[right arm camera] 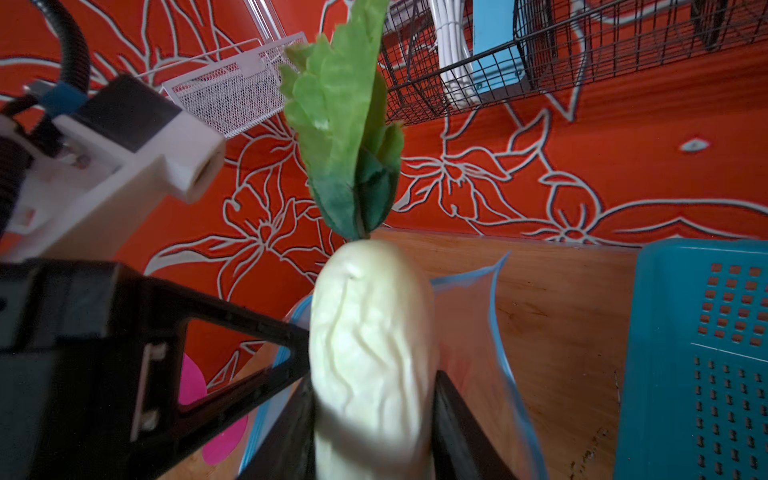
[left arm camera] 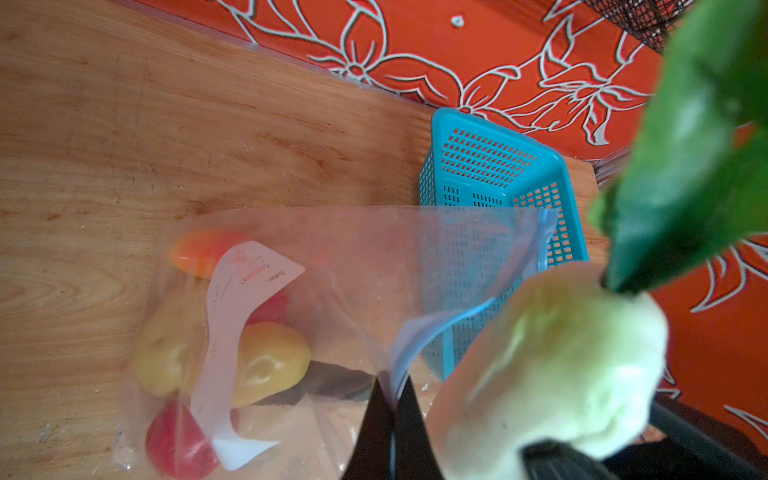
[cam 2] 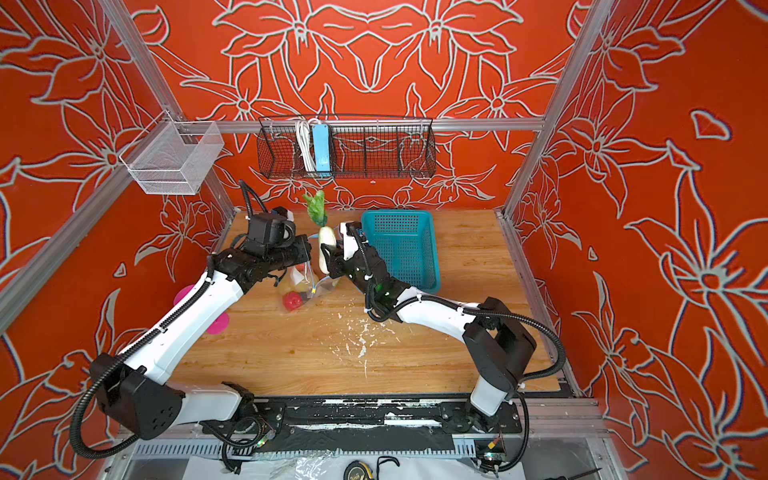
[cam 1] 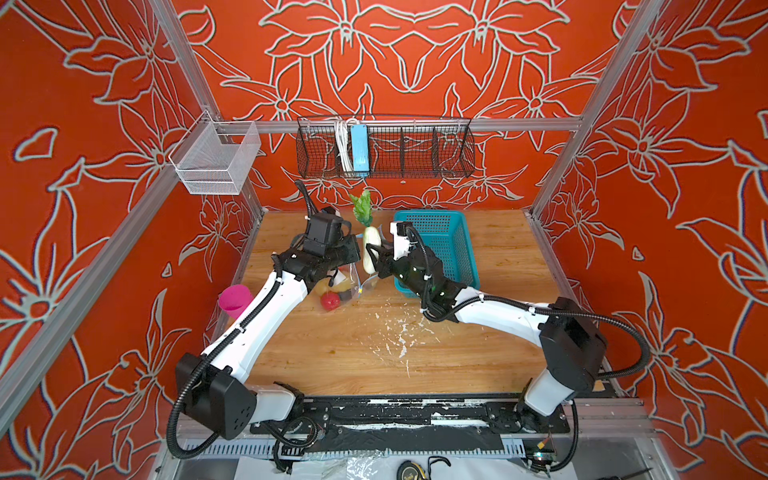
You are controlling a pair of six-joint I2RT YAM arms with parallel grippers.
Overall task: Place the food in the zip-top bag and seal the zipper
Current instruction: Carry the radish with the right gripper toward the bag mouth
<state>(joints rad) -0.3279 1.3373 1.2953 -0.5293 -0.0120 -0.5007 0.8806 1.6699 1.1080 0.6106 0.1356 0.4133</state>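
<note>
radish (left arm camera: 552, 374): blurred, edge-cut | pink cup (cam 1: 235, 299): half behind left arm (cam 1: 266, 311)

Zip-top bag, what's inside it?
The clear plastic bag holds two yellowish potatoes, a red apple, a red-yellow fruit and a dark eggplant. Its white label half covers another red piece.

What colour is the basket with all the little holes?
The basket is teal blue, shown best in the left wrist view.

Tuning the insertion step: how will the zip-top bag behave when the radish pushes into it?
Likely floppy: the zip-top bag sags and creases below the left end effector pinching its rim. Its mouth probably folds shut if nudged; the blue zipper curves loosely. The food pooled at its bottom should anchor it somewhat.
</note>
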